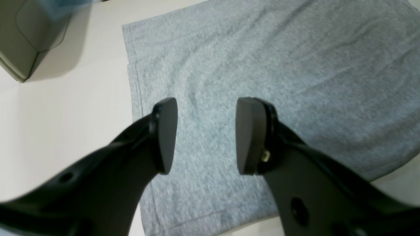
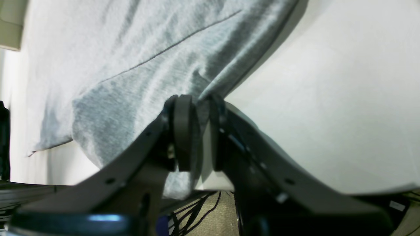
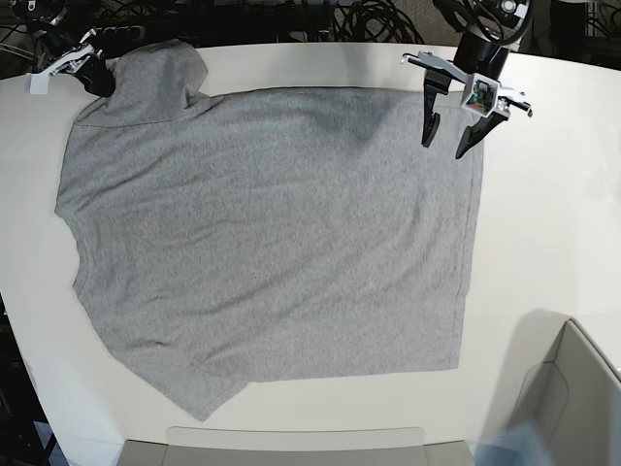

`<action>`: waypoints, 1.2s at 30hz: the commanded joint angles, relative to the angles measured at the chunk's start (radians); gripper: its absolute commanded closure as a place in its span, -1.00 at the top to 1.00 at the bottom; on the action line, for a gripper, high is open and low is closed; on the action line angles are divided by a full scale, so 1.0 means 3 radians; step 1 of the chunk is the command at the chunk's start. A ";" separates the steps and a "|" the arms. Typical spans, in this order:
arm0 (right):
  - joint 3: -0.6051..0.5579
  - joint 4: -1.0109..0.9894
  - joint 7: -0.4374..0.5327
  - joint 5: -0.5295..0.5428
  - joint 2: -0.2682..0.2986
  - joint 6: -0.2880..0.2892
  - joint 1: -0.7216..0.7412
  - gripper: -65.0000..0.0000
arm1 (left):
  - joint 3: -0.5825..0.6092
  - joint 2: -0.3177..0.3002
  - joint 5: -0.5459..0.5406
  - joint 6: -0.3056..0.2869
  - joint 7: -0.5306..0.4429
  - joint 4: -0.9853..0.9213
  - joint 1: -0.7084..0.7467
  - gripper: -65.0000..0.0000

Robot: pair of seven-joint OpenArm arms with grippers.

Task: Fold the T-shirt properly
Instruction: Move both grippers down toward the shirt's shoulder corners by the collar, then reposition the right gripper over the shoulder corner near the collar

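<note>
My right gripper (image 3: 95, 78) at the table's (image 3: 543, 233) far left corner is part open above a sleeve of the T-shirt (image 3: 272, 233), which lies spread flat, plain side up, across the table. My left gripper (image 3: 448, 146), jaws wide apart, hangs over the shirt's far right hem corner, holding nothing.

I'm seeing bright, even overhead light, with the white table (image 3: 543, 204) nearly washed out. The left wrist view is soft, and the bin (image 1: 26, 36) casts a shadow beside it. On the right wrist view, the T-shirt (image 2: 137, 65) blows out at top left; near gripper parts blur dark.
</note>
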 commanded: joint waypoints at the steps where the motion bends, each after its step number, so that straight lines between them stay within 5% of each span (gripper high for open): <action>1: 0.0004 0.0000 -0.0134 -0.0246 0.0045 0.0053 0.0015 -0.68 | -0.0004 -0.0020 -0.0012 0.0013 -0.0092 0.0051 0.0047 -0.10; 14: 0.0015 0.0087 -0.0134 -0.0364 -0.0026 0.0053 0.0067 -0.68 | 0.0001 -0.0015 -0.0012 0.0013 -0.0087 0.0051 0.0093 -0.10; 22: 0.0526 0.1831 0.0163 -0.0615 -0.0384 0.0053 -0.0363 -0.68 | 0.0001 -0.0010 -0.0012 0.0013 -0.0087 0.0051 0.0129 -0.10; 24: 0.0669 0.2378 0.0260 -0.1126 -0.0466 0.0050 -0.0261 -0.68 | 0.0001 0.0000 -0.0012 0.0013 -0.0087 0.0051 0.0118 -0.10; 26: 0.0618 0.2619 0.0429 -0.1878 -0.0461 -0.0221 -0.0077 -0.68 | 0.0001 0.0005 -0.0012 0.0013 -0.0030 0.0051 0.0108 -0.10; 29: 0.0102 0.2578 0.0730 -0.3387 -0.0057 -0.0712 0.0338 -0.68 | 0.0067 0.0082 -0.0017 0.0013 0.0159 0.0051 0.0072 -0.15; 33: -0.1111 0.2547 0.0741 -0.6000 0.0178 -0.1622 0.0706 -0.68 | 0.0093 0.0077 -0.0017 0.0013 0.0491 0.0046 -0.0132 -0.20; 36: -0.1908 0.2557 0.0746 -0.6839 0.0296 -0.2338 0.0721 -0.68 | 0.0093 0.0087 -0.0012 0.0008 0.0568 0.0046 -0.0199 -0.20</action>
